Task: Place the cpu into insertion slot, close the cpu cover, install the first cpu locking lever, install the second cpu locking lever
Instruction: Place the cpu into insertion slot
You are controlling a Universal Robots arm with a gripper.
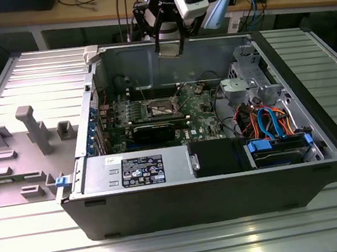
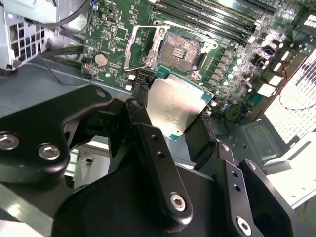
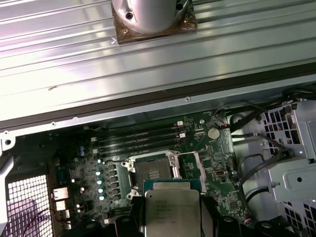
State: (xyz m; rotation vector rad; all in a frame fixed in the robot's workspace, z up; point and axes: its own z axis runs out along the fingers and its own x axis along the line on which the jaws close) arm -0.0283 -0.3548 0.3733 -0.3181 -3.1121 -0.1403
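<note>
Fingers [image 2: 143, 116] clenched on cpu [image 2: 175, 106] edges; chip hangs high above open case, over insertion slot [image 2: 181, 49]; cpu cover [image 2: 140, 47] stands open beside slot; risk: misaligned or tilted descent, corner strikes contact field; thin edge grip may slip.

In the gripper [image 1: 169, 46], the cpu [image 2: 175, 106], up high, about 12 o'clock from the insertion slot [image 2: 183, 48] inside the case [image 1: 196, 191], exterior view.
</note>
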